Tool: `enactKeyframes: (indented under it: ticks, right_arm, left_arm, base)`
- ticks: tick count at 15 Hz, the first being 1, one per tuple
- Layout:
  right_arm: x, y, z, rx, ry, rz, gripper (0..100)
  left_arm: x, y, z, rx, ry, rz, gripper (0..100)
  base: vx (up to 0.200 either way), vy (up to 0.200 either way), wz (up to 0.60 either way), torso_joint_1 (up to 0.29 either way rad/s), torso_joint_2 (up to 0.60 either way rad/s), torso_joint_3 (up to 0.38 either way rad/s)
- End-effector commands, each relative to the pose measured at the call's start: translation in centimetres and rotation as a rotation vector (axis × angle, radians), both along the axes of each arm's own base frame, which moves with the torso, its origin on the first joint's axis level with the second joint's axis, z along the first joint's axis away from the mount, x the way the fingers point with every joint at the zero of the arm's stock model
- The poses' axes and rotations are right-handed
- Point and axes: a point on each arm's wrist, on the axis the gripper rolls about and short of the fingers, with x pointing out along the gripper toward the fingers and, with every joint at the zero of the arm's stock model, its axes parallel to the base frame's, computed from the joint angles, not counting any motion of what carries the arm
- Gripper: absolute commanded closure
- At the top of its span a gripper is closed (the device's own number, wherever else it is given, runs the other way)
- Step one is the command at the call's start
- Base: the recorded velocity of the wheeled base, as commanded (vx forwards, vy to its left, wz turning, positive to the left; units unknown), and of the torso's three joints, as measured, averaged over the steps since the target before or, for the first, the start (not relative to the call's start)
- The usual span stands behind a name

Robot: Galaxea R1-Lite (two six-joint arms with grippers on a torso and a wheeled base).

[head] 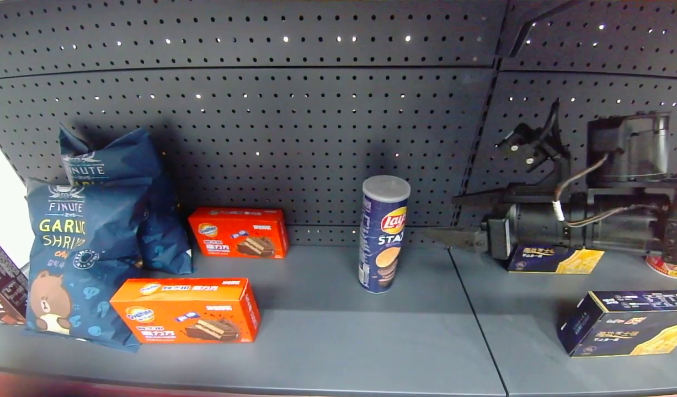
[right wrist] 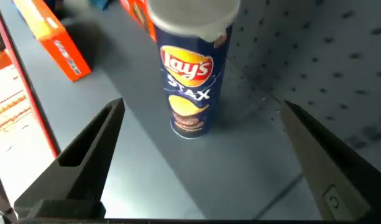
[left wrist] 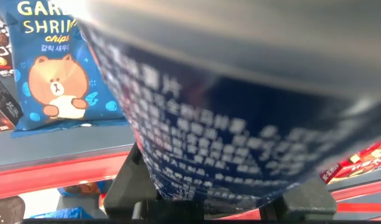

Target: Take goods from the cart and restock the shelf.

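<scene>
A dark blue chips can (head: 384, 234) with a grey lid stands upright on the grey shelf (head: 338, 342), near the pegboard back wall. My right gripper (head: 454, 219) hovers just to its right, open, with nothing between its fingers. The right wrist view has the same chips can (right wrist: 190, 68) standing a short way beyond the right gripper (right wrist: 202, 112), apart from both fingers. In the left wrist view a second dark blue can (left wrist: 240, 130) with white print sits close to the camera, and my left gripper (left wrist: 215, 199) is shut on it, below the shelf's front edge.
Two orange biscuit boxes (head: 186, 310) (head: 239, 231) and blue shrimp chip bags (head: 76, 259) fill the shelf's left side. Dark blue and yellow boxes (head: 628, 322) (head: 553, 259) lie on the right. Bare shelf lies in front of the standing can.
</scene>
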Motion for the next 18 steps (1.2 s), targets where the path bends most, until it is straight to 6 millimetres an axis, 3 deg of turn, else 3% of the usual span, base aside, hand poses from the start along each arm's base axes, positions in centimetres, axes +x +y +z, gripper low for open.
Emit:
enactKeyframes:
  ticks: [1,5,18]
  right_arm:
    - [2.2,1.3,-2.2,-0.018,0.063,0.041,0]
    - [3.9,2.6,-3.8,0.02,0.076,0.159,0]
    - [8.6,5.0,-9.7,0.048,0.067,0.221,0]
  left_arm:
    - [0.0,0.0,0.0,0.0,0.002,0.0,100]
    - [0.1,0.0,0.0,0.001,0.005,-0.011,100]
    - [0.1,0.0,-0.6,0.003,0.017,-0.011,100]
  base:
    - [0.0,0.0,0.0,0.0,0.0,0.0]
    - [0.0,0.0,0.0,0.0,0.0,0.0]
    - [0.0,0.0,0.0,0.0,0.0,0.0]
